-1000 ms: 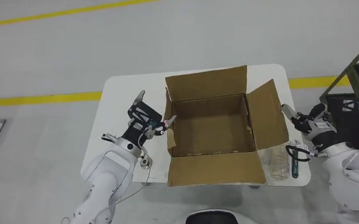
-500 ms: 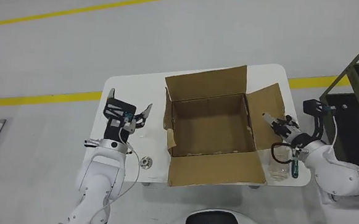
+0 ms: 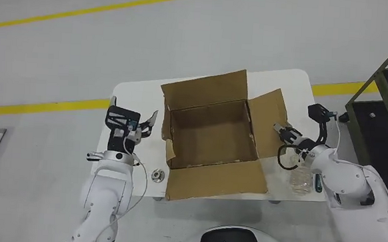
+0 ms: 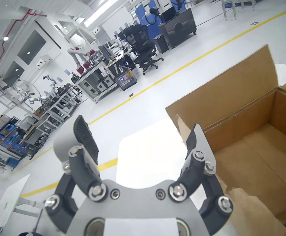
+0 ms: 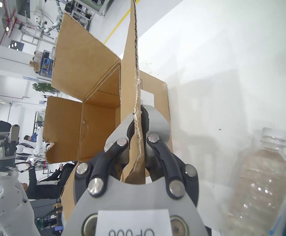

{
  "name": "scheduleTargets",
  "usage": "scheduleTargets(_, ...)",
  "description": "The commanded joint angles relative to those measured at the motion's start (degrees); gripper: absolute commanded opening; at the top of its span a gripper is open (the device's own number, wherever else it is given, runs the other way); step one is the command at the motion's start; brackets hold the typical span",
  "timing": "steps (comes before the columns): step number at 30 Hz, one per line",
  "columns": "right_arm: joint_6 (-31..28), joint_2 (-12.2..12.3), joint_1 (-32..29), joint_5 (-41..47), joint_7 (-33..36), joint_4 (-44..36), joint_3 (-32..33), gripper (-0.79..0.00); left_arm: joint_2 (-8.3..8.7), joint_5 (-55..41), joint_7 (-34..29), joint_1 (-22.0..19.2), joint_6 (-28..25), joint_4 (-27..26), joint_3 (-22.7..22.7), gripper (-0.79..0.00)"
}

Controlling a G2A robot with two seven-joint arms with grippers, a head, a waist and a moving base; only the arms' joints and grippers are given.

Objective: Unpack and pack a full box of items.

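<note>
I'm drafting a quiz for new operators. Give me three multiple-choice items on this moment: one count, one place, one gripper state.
1. How many items lie inside the cardboard box? A none; B two; C four.
2. Where is the clear bottle? A on the floor; B on the table beside the box's right flap; C on a shelf.
3. What is the right gripper doing? A hanging open; B shut on the bottle; C shut on the right flap.
Answers: 1 A, the box's floor is bare. 2 B, it lies on the white table outside that flap. 3 C, it clamps the flap's edge in the right wrist view.
</note>
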Motion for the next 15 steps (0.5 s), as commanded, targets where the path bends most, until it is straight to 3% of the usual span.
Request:
scheduleTargets(1, 0.3, -0.1, 0.4, 0.8, -0.8, 0.5, -0.7, -0.785, 0.02, 0.3, 0.6, -0.2, -2.2, -0.3, 0.8, 0.0)
scheduleTargets(5, 0.5, -0.1, 1.0, 0.5, -1.9, 1.0, -1.7, -0.785, 0.34, 5.3, -0.4, -1.7, -10.3, 1.4, 3.3, 0.0)
scheduleTargets(8, 0.6, 0.0, 1.0, 0.2, -2.2, 1.1, -1.9, -0.785, 0.39, 8.4, -1.5, -2.9, -13.2, 2.9, 4.9, 0.0)
scheduleTargets(15, 1.1, 0.2, 0.2, -0.9, -3.0, 0.8, -1.6, -0.785, 0.43, 15.3, -5.0, -4.9, -12.9, 7.3, 5.2, 0.0)
